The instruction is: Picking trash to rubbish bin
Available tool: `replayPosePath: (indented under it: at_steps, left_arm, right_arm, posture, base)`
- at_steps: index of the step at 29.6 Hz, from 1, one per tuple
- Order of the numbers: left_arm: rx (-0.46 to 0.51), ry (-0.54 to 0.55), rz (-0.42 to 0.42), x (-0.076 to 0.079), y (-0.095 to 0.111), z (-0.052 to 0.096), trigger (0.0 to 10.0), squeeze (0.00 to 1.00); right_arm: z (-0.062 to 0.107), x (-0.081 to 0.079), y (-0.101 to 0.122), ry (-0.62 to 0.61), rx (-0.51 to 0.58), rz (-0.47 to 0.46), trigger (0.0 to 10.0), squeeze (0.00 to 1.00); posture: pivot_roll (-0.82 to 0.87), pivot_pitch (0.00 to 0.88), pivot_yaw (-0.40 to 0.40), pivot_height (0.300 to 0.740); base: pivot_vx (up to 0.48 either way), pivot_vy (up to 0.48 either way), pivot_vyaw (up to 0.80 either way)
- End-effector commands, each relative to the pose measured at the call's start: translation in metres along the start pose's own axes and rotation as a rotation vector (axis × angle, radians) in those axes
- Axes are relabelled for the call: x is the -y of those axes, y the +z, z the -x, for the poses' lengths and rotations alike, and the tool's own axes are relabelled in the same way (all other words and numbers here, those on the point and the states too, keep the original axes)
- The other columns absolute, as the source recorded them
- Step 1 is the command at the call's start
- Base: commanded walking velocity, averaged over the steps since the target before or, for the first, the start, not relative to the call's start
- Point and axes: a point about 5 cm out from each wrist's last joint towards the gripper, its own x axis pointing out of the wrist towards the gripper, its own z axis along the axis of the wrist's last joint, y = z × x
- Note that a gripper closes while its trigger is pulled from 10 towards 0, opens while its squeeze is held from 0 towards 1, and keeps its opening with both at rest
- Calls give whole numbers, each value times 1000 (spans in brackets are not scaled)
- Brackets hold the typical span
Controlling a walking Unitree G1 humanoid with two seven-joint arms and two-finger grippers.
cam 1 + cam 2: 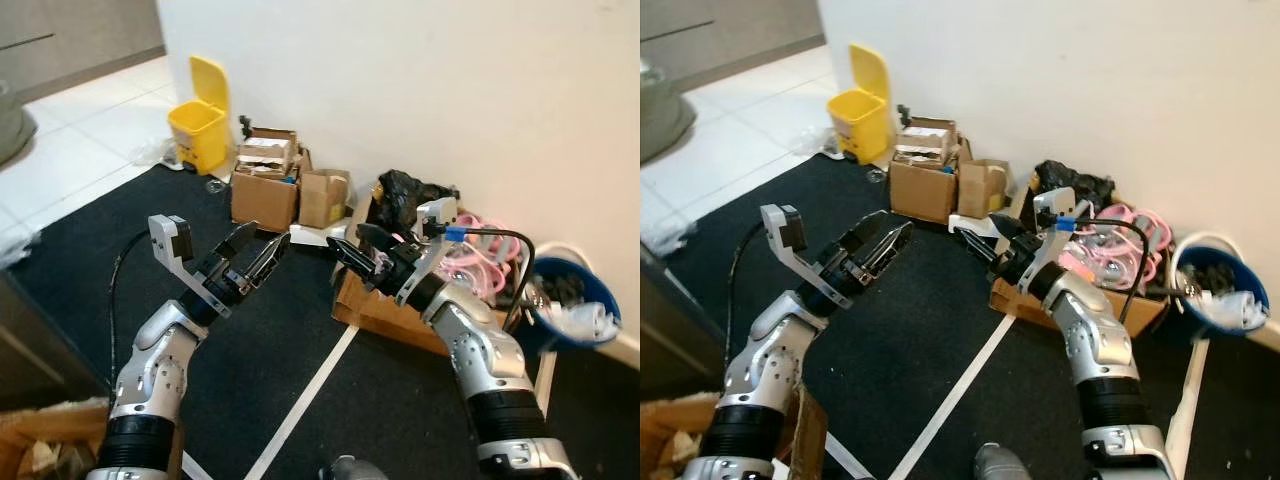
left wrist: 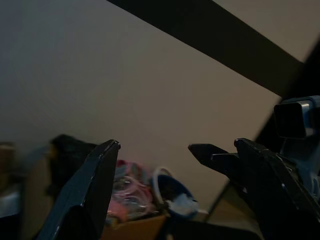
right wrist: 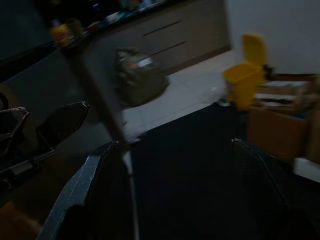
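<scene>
A yellow rubbish bin (image 1: pixel 203 126) with its lid raised stands against the white wall at the far left of the black mat. Clear plastic scraps (image 1: pixel 150 151) lie on the tiles beside it. A white flat piece (image 1: pixel 309 237) lies on the mat in front of the cardboard boxes. Both arms are raised over the mat. My left gripper (image 1: pixel 268 237) is open and holds nothing, and my right gripper (image 1: pixel 345 237) is open and empty too. Their tips point toward each other, a short gap apart, just in front of the white piece.
Two cardboard boxes (image 1: pixel 265 182) (image 1: pixel 323 198) stand by the wall. To the right a low carton (image 1: pixel 385 310) holds a black bag (image 1: pixel 410 190) and pink cables (image 1: pixel 478 262). A blue bucket (image 1: pixel 572 303) stands further right. White tape (image 1: pixel 300 408) crosses the mat.
</scene>
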Motion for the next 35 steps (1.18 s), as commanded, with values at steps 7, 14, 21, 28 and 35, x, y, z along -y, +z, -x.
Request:
replayPosePath:
  at_steps: [7,14,21,28,35]
  left_arm:
    - [0,-16,-9,1,0,-3,10000,0]
    - [-3,-20,-11,1,-1,-3,10000,0]
    - [-5,-21,-13,1,-1,-3,10000,0]
    - [-4,-16,-16,1,-2,-3,10000,0]
    - [-8,-2,-31,0,-1,-2,10000,0]
  right_arm:
    - [2,3,1,-7,-1,-11,10000,0]
    - [2,3,1,-6,-5,-6,10000,0]
    - [2,4,0,-8,-6,-4,10000,0]
    - [2,4,0,-8,-8,-2,10000,0]
    - [3,4,0,-9,-8,-2,10000,0]
  posture:
    - [35,0,-28,740]
    - [33,0,-34,740]
    - [32,0,-35,740]
    - [31,0,-37,740]
    - [31,0,-37,740]
  base:
    - [0,0,-770]
    - [0,0,-774]
    - [0,0,-773]
    - [0,0,-771]
    - [0,0,-773]
